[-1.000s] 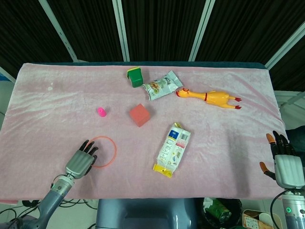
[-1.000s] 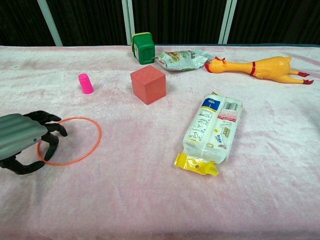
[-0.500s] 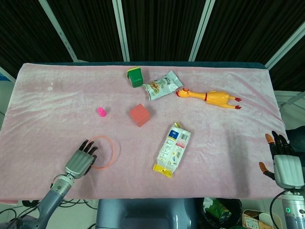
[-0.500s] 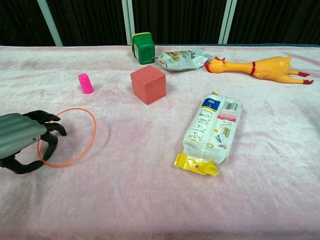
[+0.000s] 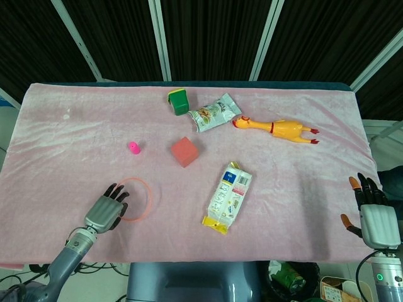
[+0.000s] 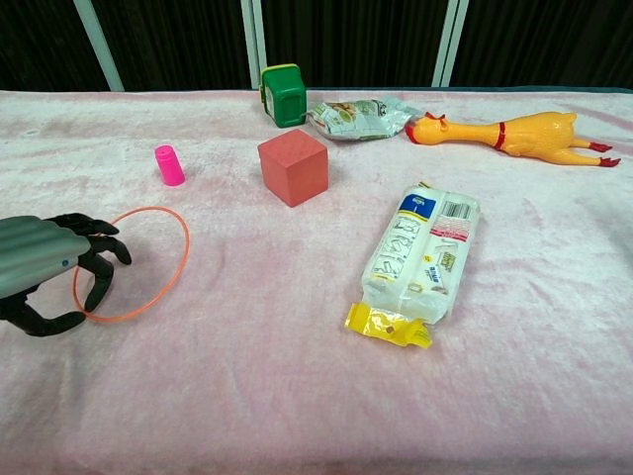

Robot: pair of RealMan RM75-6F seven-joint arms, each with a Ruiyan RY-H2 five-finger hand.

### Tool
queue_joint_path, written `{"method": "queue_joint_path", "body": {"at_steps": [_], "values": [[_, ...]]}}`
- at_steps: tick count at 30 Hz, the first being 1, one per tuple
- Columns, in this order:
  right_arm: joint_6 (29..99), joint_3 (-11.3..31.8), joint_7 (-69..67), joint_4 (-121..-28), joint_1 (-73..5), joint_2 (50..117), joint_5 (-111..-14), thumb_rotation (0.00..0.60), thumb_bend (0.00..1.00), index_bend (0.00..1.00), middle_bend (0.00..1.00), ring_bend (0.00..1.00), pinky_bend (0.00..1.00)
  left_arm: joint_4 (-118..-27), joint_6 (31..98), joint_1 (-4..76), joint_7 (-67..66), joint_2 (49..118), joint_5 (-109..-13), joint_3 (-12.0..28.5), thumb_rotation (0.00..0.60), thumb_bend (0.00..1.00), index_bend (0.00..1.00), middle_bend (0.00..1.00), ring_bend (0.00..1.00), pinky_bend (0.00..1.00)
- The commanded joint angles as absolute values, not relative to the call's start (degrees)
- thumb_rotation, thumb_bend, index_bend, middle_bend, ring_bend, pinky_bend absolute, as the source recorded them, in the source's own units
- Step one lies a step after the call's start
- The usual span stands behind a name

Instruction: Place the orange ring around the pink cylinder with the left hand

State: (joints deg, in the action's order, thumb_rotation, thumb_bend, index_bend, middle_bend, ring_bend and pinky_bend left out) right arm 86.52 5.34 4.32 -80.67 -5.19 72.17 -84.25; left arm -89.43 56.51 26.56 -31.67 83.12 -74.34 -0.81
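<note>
While tilted, orange ring (image 6: 132,263) in left robot hand (image 6: 45,272)

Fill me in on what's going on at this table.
The robot's left hand has its fingers on the near-left edge of the orange ring, which looks tilted up off the pink cloth. The pink cylinder stands apart, farther back, with nothing around it. The right hand hangs off the table's right edge, holding nothing.

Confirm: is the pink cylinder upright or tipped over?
Upright: the pink cylinder stands on end on the cloth, apart from the orange ring.
</note>
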Motion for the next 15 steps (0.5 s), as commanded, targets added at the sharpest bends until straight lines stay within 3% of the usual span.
{"method": "queue_joint_path", "body": {"at_steps": [1,15], "values": [[86.49,5.4,4.29,-80.67,-5.18,72.15,-84.16,0.6,0.18,0.0,0.0,0.0,0.18,-91.68,55.45,27.8,-30.56,81.25,-72.66,1.09,0.6,0.44,0.61,0.18,0.0,0.0],[85.86,5.3,4.91,-80.57,-5.27,72.31,-83.94,0.6,0.18,0.0,0.0,0.0,0.18,-93.45,53.27,34.01,-28.68,74.75,-63.51,11.74,0.6,0.45,0.62,0.18,0.0,0.0]]}}
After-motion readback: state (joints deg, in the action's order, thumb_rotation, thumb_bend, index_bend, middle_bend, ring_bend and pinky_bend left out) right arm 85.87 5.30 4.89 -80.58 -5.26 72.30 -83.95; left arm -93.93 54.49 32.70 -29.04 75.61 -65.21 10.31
